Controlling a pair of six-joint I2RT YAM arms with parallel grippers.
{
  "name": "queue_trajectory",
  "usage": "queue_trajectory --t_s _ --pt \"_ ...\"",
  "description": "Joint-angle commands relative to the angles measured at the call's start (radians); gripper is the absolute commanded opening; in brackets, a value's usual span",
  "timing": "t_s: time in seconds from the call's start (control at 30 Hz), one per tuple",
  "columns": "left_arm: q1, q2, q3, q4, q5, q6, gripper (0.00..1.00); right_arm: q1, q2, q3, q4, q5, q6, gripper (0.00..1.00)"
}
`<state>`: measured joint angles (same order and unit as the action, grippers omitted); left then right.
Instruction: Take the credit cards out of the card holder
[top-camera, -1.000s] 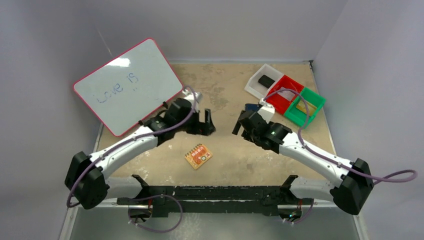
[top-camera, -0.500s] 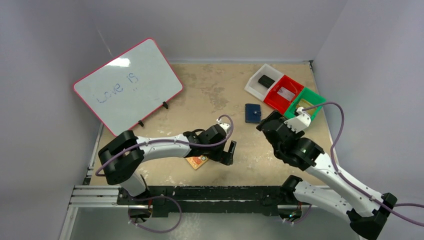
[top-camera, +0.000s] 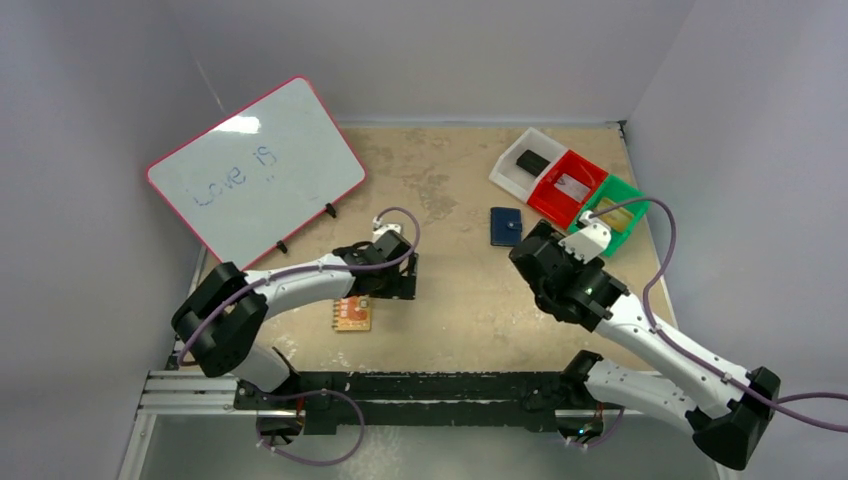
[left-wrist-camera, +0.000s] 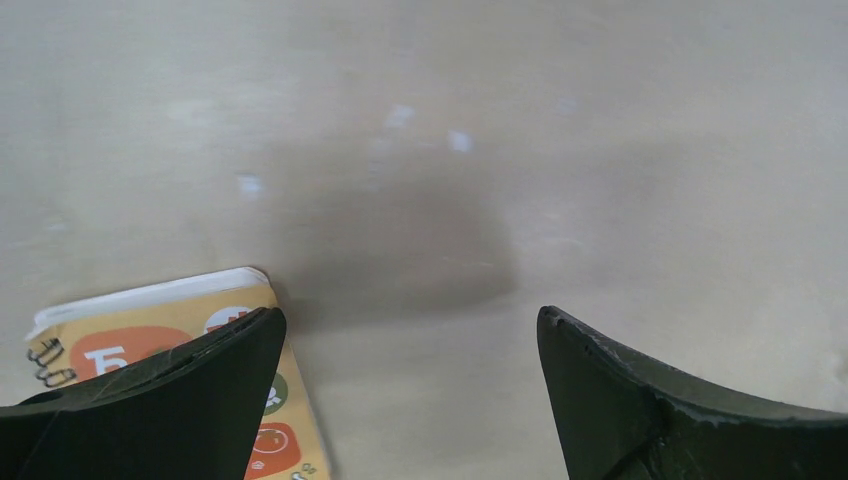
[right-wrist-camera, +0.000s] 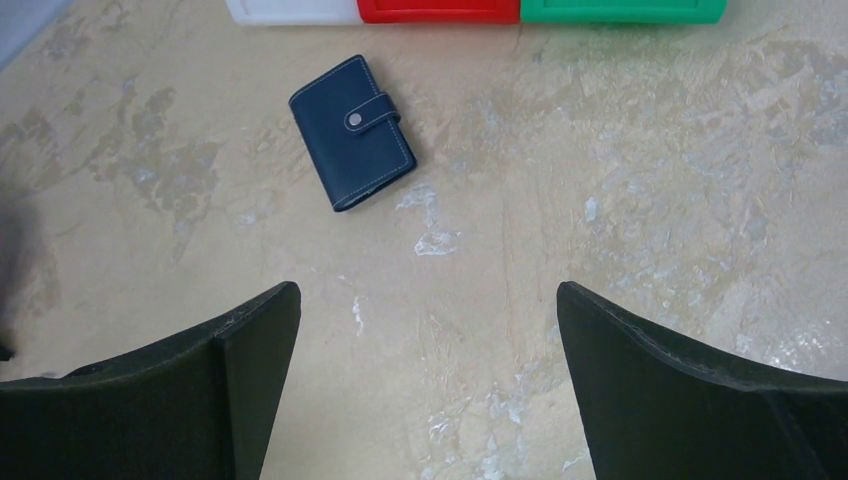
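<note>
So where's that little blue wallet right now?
In the top view the wallet lies closed, right of centre, just short of the white bin and ahead of the right gripper.

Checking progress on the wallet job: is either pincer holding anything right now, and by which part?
Nothing is held. The left pincer and right pincer are open and empty; the card holder lies untouched.

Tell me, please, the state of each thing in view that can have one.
card holder, shut, tab snapped, lying flat, untouched.
orange pad, closed, lying flat.
left gripper, open, empty, next to the orange pad.
right gripper, open, empty, short of the card holder.
whiteboard, propped tilted, writing on it.
</note>
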<state>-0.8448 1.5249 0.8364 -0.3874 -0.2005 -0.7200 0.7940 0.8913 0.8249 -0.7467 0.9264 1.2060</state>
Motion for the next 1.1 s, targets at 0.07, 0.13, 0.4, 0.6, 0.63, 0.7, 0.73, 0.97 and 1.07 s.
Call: queue_trajectory --t_s 0.07,0.13,0.4,0.6,0.63,0.7,0.73,0.97,1.07 --pt "0.064 -0.105 -0.007 -0.114 -0.113 -0.029 0.99 -0.094 -0.007 -0.012 0.153 -0.048 -0.189 1.00" --pt "0.055 -0.146 -0.006 -0.073 -0.028 -0.024 0.98 -0.145 -0.009 -0.029 0.207 -0.106 -0.240 1.00" --pt "-0.116 -0.146 -0.020 -0.086 -0.085 -0.189 0.98 -0.180 0.048 -0.022 0.269 -0.145 -0.302 1.00" --pt "-0.110 -0.127 -0.120 -0.079 -0.226 -0.300 0.98 -0.208 0.080 -0.014 0.320 -0.186 -0.371 1.00" --pt "-0.099 -0.122 -0.130 -0.089 -0.248 -0.314 0.99 -0.221 0.085 -0.013 0.339 -0.203 -0.394 1.00" --pt "-0.059 -0.117 -0.164 -0.093 -0.254 -0.332 0.99 -0.258 0.096 -0.015 0.378 -0.260 -0.445 1.00" --pt "-0.038 -0.120 -0.182 -0.092 -0.258 -0.336 0.99 -0.284 0.104 -0.014 0.400 -0.297 -0.473 1.00" --pt "0.135 -0.272 -0.282 -0.127 -0.304 -0.352 1.00 -0.421 0.289 0.075 0.496 -0.521 -0.622 1.00" --pt "0.186 -0.331 -0.291 -0.157 -0.326 -0.350 1.00 -0.488 0.431 0.131 0.518 -0.609 -0.654 1.00"
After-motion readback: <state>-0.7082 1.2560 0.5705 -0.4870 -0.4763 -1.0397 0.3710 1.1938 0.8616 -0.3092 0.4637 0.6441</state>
